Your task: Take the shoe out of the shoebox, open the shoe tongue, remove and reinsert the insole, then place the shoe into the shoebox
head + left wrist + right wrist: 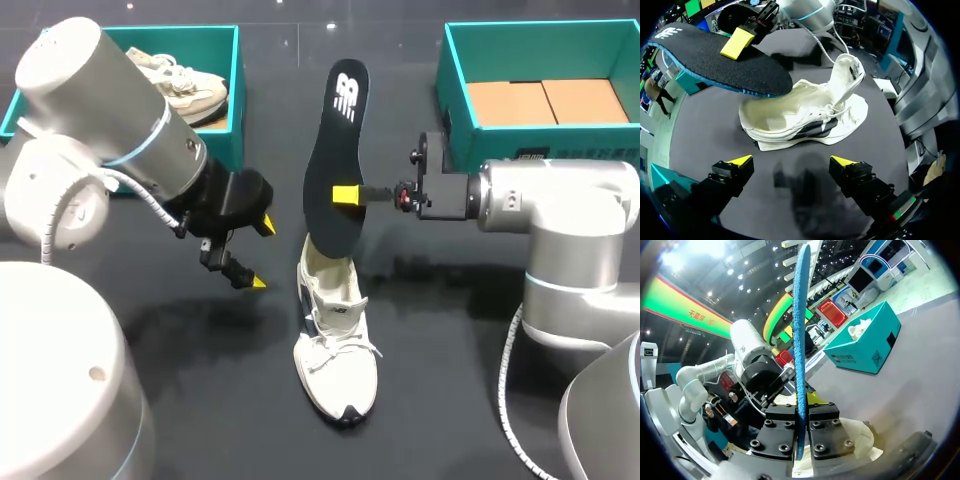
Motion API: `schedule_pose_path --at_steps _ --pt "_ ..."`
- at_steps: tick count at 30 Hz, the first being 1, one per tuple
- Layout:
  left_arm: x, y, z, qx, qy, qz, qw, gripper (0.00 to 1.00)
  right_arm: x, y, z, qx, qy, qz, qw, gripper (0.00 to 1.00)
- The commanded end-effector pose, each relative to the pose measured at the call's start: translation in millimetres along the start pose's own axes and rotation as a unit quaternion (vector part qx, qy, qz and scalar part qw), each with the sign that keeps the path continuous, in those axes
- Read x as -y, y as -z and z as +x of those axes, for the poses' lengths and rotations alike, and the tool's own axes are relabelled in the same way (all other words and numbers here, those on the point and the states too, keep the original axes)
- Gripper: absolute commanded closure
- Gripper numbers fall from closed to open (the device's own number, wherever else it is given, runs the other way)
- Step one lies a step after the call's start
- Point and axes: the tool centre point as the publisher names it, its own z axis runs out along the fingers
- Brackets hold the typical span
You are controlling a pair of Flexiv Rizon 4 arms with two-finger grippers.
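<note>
A white shoe [336, 340] lies on the dark table, toe toward the front edge, tongue pulled up [847, 75]. My right gripper [352, 194] is shut on a black insole [337, 150] with a blue underside, held above the shoe with its lower end at the shoe's opening. In the right wrist view the insole [801, 340] stands edge-on between the closed fingers. My left gripper [261, 252] hangs open left of the shoe, nothing between its fingers; its wrist view shows the shoe [805, 122] ahead and the insole [715, 62] above it.
A teal shoebox [220, 35] at the back left holds another pale shoe [190, 85]. A second teal shoebox [452, 80] at the back right has a brown cardboard bottom. Bare dark table lies between my left gripper and the shoe.
</note>
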Motion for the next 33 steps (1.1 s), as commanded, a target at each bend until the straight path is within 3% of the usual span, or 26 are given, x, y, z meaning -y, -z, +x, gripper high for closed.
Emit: schedule_pose_path --at_steps 1,16,33 --pt "5 -19 -12.5 -0.012 -0.001 -0.003 1.000 0.00 -0.5 -8 -9.9 -0.013 0.004 0.011 1.000 1.00" --pt "3 -39 -14.0 -0.017 -0.010 -0.015 1.000 0.00 11.6 -15 -19.1 -0.021 0.013 0.007 1.000 1.00" --pt "2 -41 -11.0 -0.021 0.009 -0.017 1.000 0.00 16.7 -13 -14.9 -0.018 0.018 0.005 1.000 1.00"
